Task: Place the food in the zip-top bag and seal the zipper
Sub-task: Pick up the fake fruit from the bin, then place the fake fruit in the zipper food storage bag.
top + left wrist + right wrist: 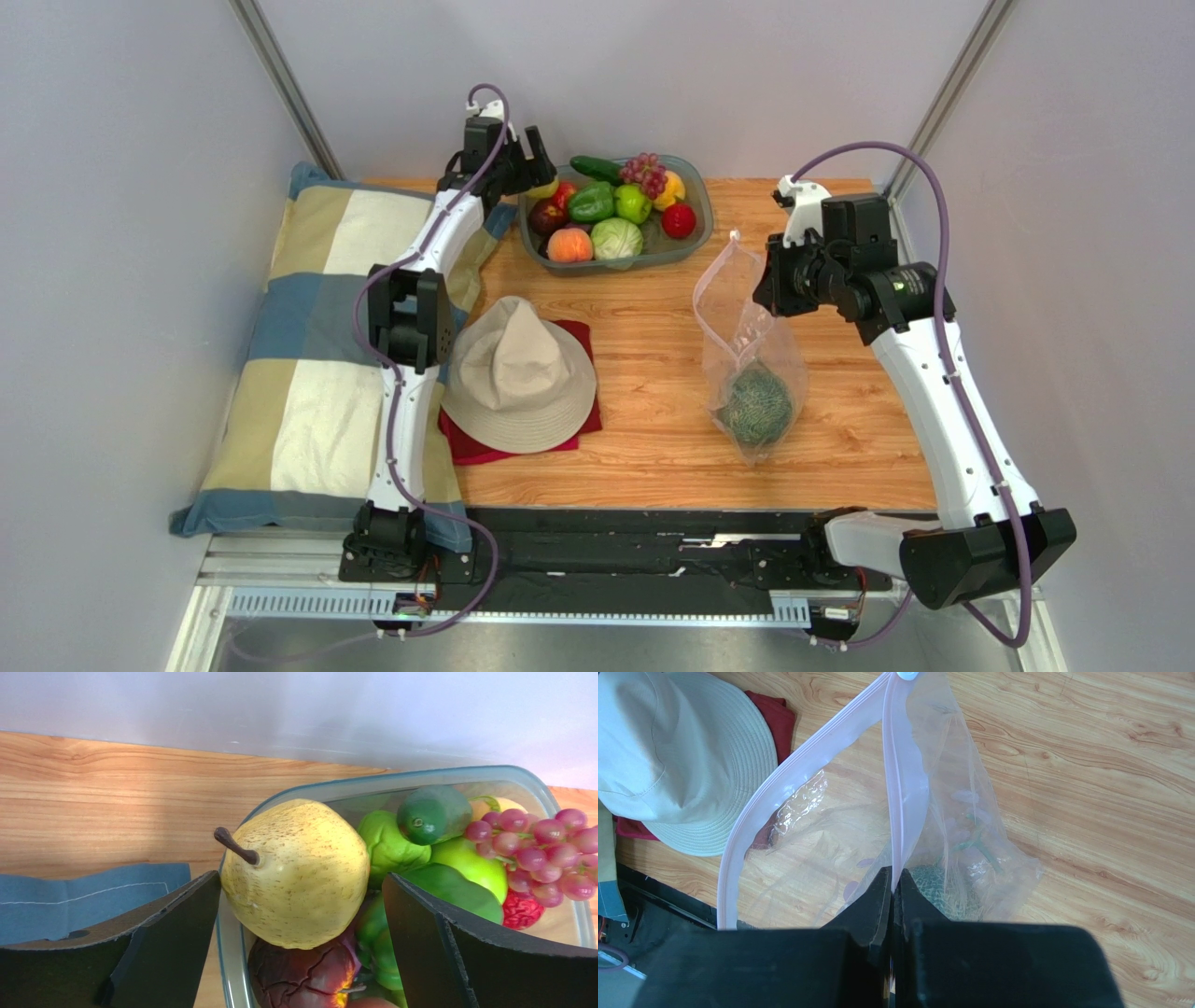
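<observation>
Inside zip-top bag [728, 305], green melon [758, 403]

red cloth [474, 451] mostly hidden under hat [519, 371], bowl [421, 776] cropped in left wrist view, melon [758, 402] hazy through bag [730, 301]

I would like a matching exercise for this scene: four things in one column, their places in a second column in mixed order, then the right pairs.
1. yellow pear
2. green melon
3. bucket hat
4. zipper

A. on the red cloth
B. pinched in the shut right gripper
C. inside the zip-top bag
D. between the jaws of the open left gripper

Pairs: 1-D, 2-C, 3-A, 4-B
</observation>
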You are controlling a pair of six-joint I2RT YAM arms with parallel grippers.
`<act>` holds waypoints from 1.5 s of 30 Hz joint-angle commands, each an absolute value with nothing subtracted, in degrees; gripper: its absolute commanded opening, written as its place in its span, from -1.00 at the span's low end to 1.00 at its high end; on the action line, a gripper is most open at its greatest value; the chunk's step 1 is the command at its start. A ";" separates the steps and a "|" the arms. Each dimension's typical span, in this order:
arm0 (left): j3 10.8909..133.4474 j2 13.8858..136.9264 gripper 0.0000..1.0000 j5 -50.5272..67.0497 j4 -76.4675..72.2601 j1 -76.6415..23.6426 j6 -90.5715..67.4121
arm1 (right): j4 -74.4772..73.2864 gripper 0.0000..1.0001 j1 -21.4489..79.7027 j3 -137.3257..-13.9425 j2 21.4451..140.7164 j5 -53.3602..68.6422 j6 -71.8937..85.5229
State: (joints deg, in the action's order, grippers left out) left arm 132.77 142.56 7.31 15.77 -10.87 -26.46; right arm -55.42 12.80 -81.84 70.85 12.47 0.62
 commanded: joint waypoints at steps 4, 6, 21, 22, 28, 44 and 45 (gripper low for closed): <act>133.86 142.04 0.35 8.35 13.27 -11.07 -25.23 | -53.88 -1.00 12.30 -82.88 70.75 12.04 0.26; 131.41 139.59 0.13 8.18 11.18 -11.07 -24.87 | -53.88 -1.00 12.22 -82.97 70.93 12.39 0.18; 123.49 120.69 -0.05 17.12 9.75 -13.43 -18.63 | -53.09 -1.00 12.22 -82.35 71.10 15.03 1.67; 121.49 119.19 -0.06 18.79 10.10 -14.40 -19.24 | -53.00 -1.00 12.22 -82.35 71.02 15.03 1.84; 107.96 104.43 -0.09 31.54 6.16 -24.50 -20.30 | -53.17 -1.00 10.64 -82.62 71.19 16.17 5.17; 101.94 103.78 -0.02 31.90 10.26 -46.58 -11.87 | -55.46 -1.00 7.12 -83.85 68.65 19.25 9.14; 103.08 104.84 0.00 31.47 11.24 -46.76 -11.34 | -55.72 -1.00 7.21 -83.67 68.38 18.81 8.97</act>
